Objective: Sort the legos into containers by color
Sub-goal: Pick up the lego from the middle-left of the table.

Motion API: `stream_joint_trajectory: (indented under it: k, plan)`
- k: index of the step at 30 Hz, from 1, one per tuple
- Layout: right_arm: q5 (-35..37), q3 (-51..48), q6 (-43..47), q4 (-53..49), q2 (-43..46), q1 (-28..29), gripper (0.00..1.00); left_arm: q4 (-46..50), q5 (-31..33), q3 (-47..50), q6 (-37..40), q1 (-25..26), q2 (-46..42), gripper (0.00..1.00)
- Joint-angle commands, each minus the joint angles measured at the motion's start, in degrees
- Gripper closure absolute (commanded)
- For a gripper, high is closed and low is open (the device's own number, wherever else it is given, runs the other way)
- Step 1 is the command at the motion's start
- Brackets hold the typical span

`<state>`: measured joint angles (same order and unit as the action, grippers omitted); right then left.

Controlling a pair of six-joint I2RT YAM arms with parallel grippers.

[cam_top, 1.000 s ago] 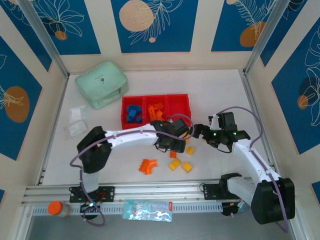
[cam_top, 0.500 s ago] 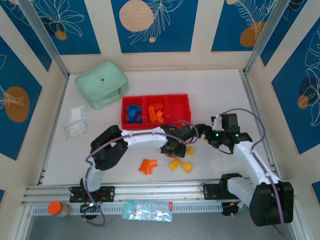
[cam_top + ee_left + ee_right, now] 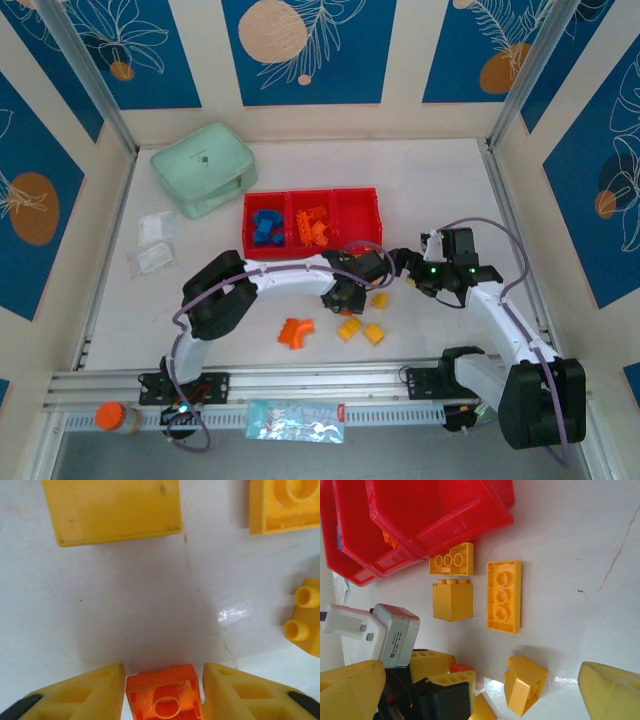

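Observation:
My left gripper (image 3: 346,296) is down on the table in front of the red tray (image 3: 312,244). Its yellow fingers (image 3: 90,692) press both sides of a small orange lego (image 3: 164,695) that still rests on the table. Yellow legos lie just beyond it: a block (image 3: 115,510), a flat plate (image 3: 287,505) and a studded piece (image 3: 305,615). My right gripper (image 3: 403,263) hangs open to the right, nothing between its fingers, above a tilted yellow block (image 3: 525,690). Blue legos (image 3: 265,227) fill the left compartment, orange ones (image 3: 313,225) the middle.
An orange elbow piece (image 3: 295,331) and yellow blocks (image 3: 349,329) lie near the front. The mint-green case (image 3: 203,168) sits at the back left, clear bags (image 3: 155,240) on the left. Both grippers are close together by the tray's right front corner.
The left gripper moved straight down onto the table over the orange lego, then held still. The right arm barely shifted.

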<state>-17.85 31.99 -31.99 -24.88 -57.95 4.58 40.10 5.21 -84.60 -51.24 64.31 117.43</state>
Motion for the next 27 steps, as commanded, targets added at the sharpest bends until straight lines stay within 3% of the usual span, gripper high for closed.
stream_joint_trajectory:
  k: [1, 6, 14, 21, 27]
  plan:
    - [-1.58, -0.01, -0.54, -0.24, -0.05, -0.27, 0.01, 1.41, 1.20, 1.35, -0.61, 0.31, -0.82, 0.60]
    - [-1.66, 0.43, -0.45, -0.47, -0.10, -0.27, 0.01, 0.94, 1.38, 2.02, -0.77, 0.30, -2.11, 0.66]
    - [-2.21, 2.52, 0.00, -1.83, -0.23, 0.91, 0.01, 2.81, 5.80, 3.12, 1.32, -1.54, -8.99, 0.67]
    - [0.95, 5.64, -1.39, -1.36, -1.63, 6.98, 0.01, 4.95, 11.00, 0.53, 7.90, -9.44, -14.65, 0.67]
    - [3.89, 7.81, -2.50, -0.14, -4.56, 12.17, 0.01, 4.79, 12.18, -7.39, 14.01, -17.65, -11.50, 0.67]
